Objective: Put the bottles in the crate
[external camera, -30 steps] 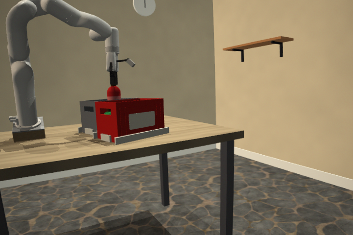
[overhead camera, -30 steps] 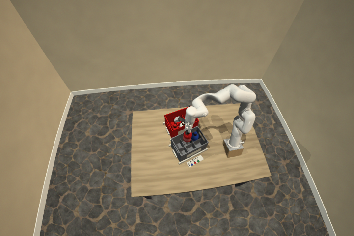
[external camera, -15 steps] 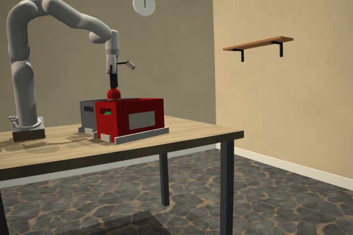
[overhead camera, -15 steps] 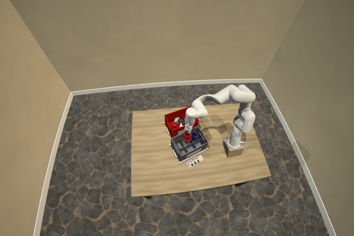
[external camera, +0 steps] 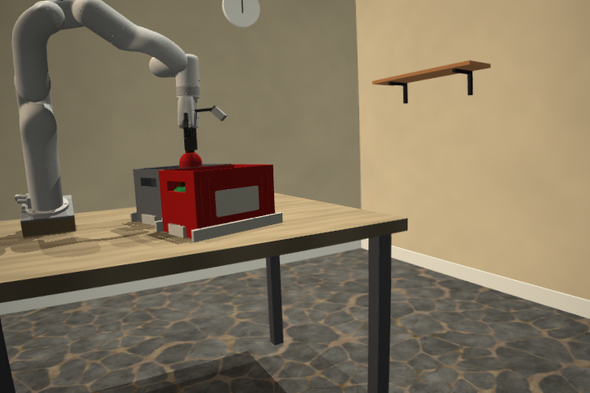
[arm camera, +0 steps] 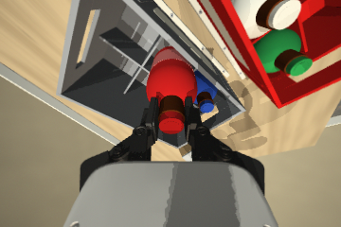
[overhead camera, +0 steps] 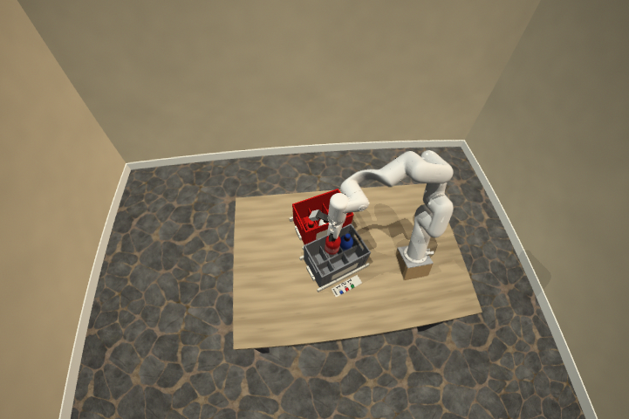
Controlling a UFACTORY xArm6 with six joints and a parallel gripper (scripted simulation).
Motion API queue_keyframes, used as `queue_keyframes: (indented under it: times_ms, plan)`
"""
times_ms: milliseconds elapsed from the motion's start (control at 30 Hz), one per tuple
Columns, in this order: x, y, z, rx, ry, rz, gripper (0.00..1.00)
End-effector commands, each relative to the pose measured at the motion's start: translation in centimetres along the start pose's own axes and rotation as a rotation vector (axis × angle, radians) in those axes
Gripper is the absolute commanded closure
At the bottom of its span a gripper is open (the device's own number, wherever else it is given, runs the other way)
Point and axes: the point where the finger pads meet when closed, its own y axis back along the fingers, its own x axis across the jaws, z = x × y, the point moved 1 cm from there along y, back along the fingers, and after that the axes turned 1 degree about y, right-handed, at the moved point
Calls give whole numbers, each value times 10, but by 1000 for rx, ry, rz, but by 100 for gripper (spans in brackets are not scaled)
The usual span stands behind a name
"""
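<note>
My gripper [overhead camera: 333, 236] [external camera: 191, 149] [arm camera: 171, 106] is shut on the brown neck of a red bottle [overhead camera: 331, 245] [external camera: 191, 159] [arm camera: 170, 80]. The bottle hangs upright, its lower body inside the grey crate [overhead camera: 315, 270] [external camera: 146, 198] [arm camera: 75, 71] and its shoulder above the rim; its base is hidden. A blue bottle [overhead camera: 346, 242] [arm camera: 205, 87] stands beside it in the grey crate. The red crate [overhead camera: 302, 205] [external camera: 179, 208] [arm camera: 268, 90] holds a green bottle [arm camera: 275, 47], a white bottle [arm camera: 249, 19] and a red-shouldered bottle [overhead camera: 311, 224]. The pick list [overhead camera: 345, 285] shows blue, red and green marks; its numbers are too small to read surely.
Pale strips border both crates on the wooden table [overhead camera: 270, 305] [external camera: 332, 222]. The grey crate's dividers stand close around the bottle. The red crate's wall lies close behind the grey crate. The arm base [overhead camera: 415, 266] [external camera: 48, 224] stands on the table.
</note>
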Motion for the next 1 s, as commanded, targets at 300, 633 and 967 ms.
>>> queue_keyframes:
  times_ms: [300, 633, 967]
  plan:
    - [0, -10, -1, 5, -1, -3, 100]
    - [-1, -18, -2, 5, -1, -3, 100]
    - [-1, -28, -2, 5, -1, -3, 100]
